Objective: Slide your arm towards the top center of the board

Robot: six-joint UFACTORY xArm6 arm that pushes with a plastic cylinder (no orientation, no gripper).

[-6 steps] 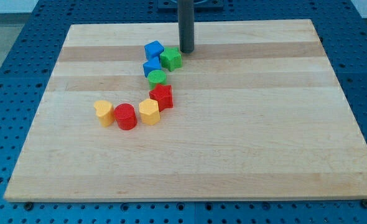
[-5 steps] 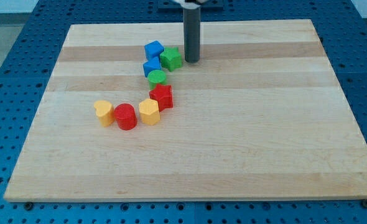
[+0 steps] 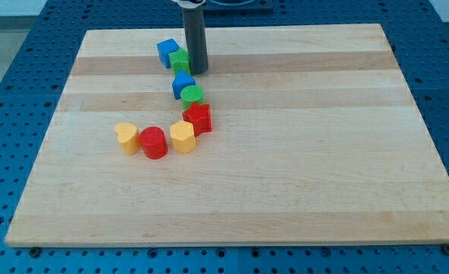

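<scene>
My tip [image 3: 197, 71] rests on the wooden board [image 3: 300, 152] near its top, left of centre. It touches the right side of a green block [image 3: 180, 62], which is partly hidden behind the rod. A blue cube [image 3: 167, 52] sits against that green block on its upper left. A second blue block [image 3: 183, 82] lies just below my tip, with a green cylinder [image 3: 192, 95] under it.
A red star-shaped block [image 3: 199, 117] sits below the green cylinder. A yellow block [image 3: 183, 136], a red cylinder [image 3: 154, 142] and a yellow heart-shaped block [image 3: 126, 137] form a row at the view's left of centre.
My tip moved left across the board's top. It pushed the green block and the upper blue cube up and to the left.
</scene>
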